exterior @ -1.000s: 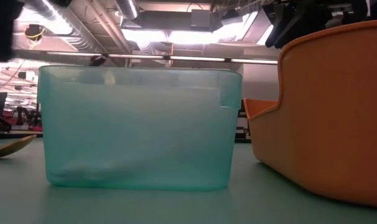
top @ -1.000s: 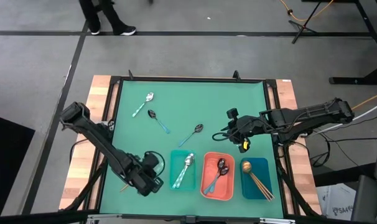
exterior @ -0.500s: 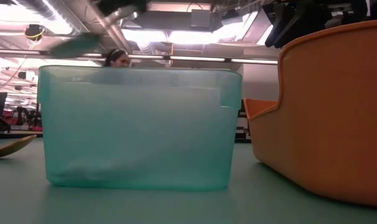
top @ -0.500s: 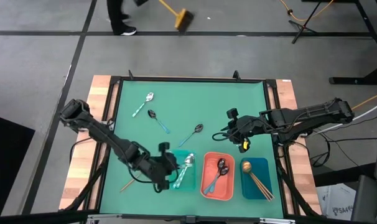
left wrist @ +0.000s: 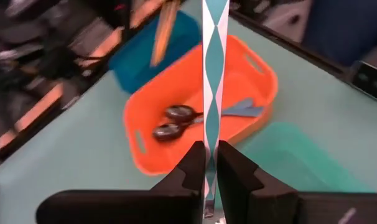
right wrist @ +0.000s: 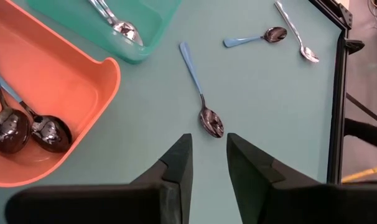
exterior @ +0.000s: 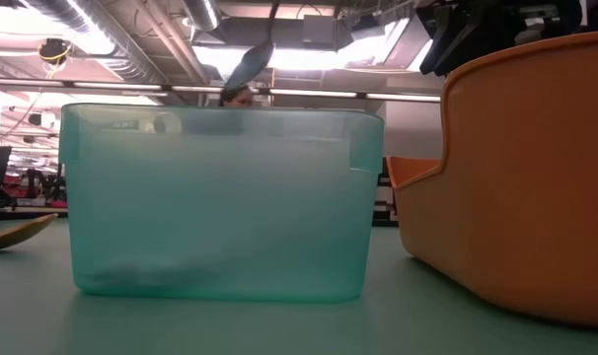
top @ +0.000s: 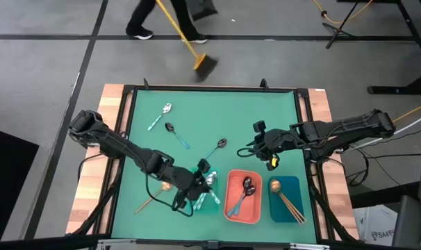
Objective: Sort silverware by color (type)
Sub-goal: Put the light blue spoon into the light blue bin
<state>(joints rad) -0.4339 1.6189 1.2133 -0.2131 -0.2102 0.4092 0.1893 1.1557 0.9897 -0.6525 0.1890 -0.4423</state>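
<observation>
left gripper (top: 200, 182), fingers pinched on the light-teal handle of a silver spoon (left wrist: 211, 81), hangs over the teal tray (top: 194, 202) at the near edge of the table; the handle stands upright between the two dark fingers (left wrist: 195, 168) in the left wrist view, and the spoon's bowl shows above the tray rim in the low view. a second ago this gripper sat low at the near left of the mat, left of the tray; half a second ago it was at the tray's left edge; now it is above the tray, so the spoon has been carried to its matching bin and, by judgement, only the release remains. two silver spoons (right wrist: 114, 22) already lie in the teal tray. beside it, the coral tray (top: 233, 208) holds two dark-bowled spoons (right wrist: 28, 129), and the dark blue tray (top: 299, 189) holds gold-copper spoons (top: 283, 197). a gold-copper spoon (top: 155, 194) lies on the green mat (top: 252, 111) just left of the left arm. farther back, a silver spoon with teal handle (top: 160, 116) and two dark spoons with bluish handles (top: 176, 135) (top: 215, 149) lie unsorted. right gripper (top: 265, 144), fingers parted and empty, waits above the mat near the right side. beyond the table a person sweeps with a broom (top: 201, 62).
</observation>
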